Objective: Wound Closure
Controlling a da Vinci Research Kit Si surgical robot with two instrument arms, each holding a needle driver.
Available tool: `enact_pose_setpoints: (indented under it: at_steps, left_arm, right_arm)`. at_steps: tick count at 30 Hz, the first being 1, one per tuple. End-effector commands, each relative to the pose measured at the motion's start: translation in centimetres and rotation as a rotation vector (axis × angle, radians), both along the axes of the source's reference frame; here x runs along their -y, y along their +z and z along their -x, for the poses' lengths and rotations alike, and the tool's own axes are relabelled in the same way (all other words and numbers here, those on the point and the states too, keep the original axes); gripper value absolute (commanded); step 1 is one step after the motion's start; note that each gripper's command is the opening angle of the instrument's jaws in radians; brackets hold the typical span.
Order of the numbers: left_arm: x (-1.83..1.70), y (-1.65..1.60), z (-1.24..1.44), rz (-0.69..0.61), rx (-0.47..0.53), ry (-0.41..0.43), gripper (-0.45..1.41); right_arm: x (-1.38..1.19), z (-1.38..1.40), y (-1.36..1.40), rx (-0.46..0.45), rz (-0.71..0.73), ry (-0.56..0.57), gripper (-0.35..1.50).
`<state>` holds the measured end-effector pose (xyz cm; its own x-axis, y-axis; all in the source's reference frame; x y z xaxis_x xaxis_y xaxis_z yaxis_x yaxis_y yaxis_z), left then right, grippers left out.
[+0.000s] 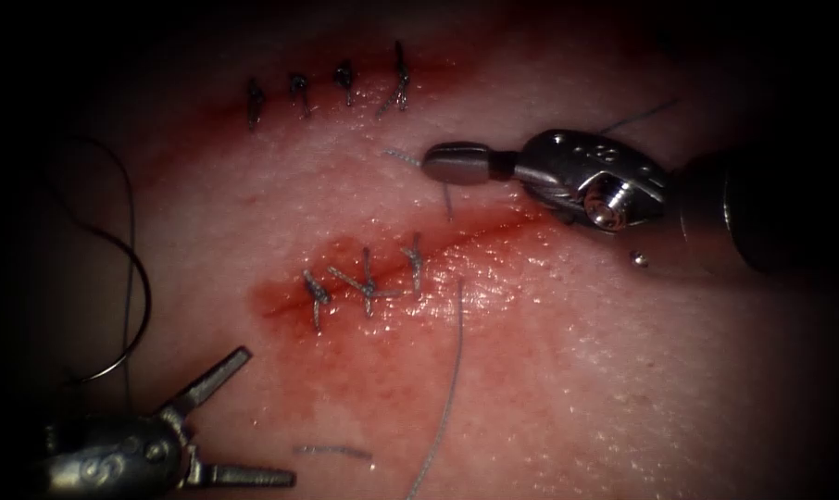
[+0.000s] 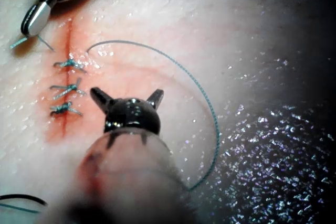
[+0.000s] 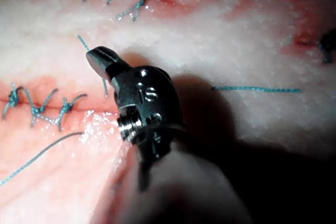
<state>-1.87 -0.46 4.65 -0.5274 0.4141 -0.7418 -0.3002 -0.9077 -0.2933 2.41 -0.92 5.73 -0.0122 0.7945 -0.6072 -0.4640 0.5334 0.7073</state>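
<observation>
On the tissue [image 1: 623, 370] the cut [image 1: 494, 227] carries three stitches [image 1: 364, 278] at its left part. My right tool [image 1: 443, 164] hovers just above the cut's unstitched stretch. Its jaws are shut on a short piece of thread [image 1: 401, 156] that sticks out at the tip and hangs down toward the cut. The same tool [image 3: 100, 56] and thread [image 3: 81, 43] appear close up. My left tool [image 1: 253, 417] stands open below and left of the cut, holding nothing [image 2: 127, 94]. A dark curved needle [image 1: 144, 287] seems to lie on the tissue far left, held by neither tool.
A second row of several finished stitches [image 1: 327, 93] runs above the cut. A long thread [image 1: 452, 370] trails down from the tissue just right of the last stitch [image 2: 210, 108]. A loose cut end [image 1: 331, 451] lies near the left tool. Red fluid [image 1: 281, 301] stains the tissue around the stitches.
</observation>
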Motion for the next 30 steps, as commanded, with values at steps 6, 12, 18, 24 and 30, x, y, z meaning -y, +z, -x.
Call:
enact_pose_setpoints:
  at_steps: [6, 12, 18, 24, 30]
  left_arm:
    - [0.06, 0.13, 0.07, -0.001, -0.011, -0.001, 0.78]
    - [0.06, 0.13, 0.07, -0.001, -0.011, -0.001, 0.73]
    - [0.09, 0.11, 0.12, -0.031, -0.004, -0.020, 0.73]
    - [0.19, 0.01, 0.22, -0.151, 0.085, -0.020, 0.73]
    - [0.27, -0.06, 0.35, -0.199, 0.149, 0.016, 0.83]
  right_arm:
    - [-0.01, 0.02, -0.10, -0.032, 0.017, 0.026, -0.35]
    - [-0.02, 0.03, -0.12, -0.031, 0.025, 0.022, -0.35]
    - [0.00, 0.01, -0.11, -0.059, 0.036, 0.019, -0.25]
    - [0.04, 0.11, -0.06, -0.034, -0.106, -0.023, 1.08]
    - [0.06, 0.14, 0.10, 0.005, -0.234, 0.043, 1.33]
